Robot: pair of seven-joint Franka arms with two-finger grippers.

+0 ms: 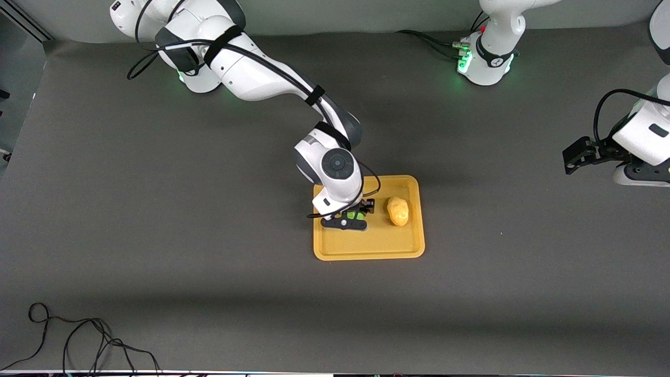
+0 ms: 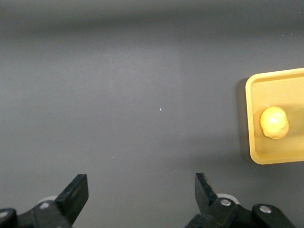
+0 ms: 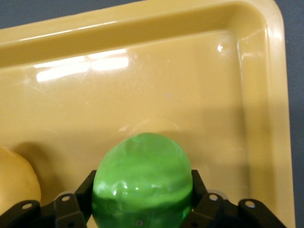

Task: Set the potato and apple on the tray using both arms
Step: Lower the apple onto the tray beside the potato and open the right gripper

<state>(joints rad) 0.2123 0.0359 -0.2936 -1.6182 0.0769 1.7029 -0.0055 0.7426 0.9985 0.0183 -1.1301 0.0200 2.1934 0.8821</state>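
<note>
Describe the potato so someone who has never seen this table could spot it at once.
Start at the flat orange-yellow plastic tray in the middle of the dark table. On it lie two things: a shiny round green apple gripped by the right claw, and beside it, toward the left arm's end, the lumpy yellow-tan oval potato. The potato lies free, dull-skinned and unheld.

tray [image 3: 142, 85]: glossy smooth plastic | apple [image 3: 142, 183]: shiny, mottled | potato [image 1: 398, 211]: dull, lumpy | table [image 1: 157, 209]: matt
</note>
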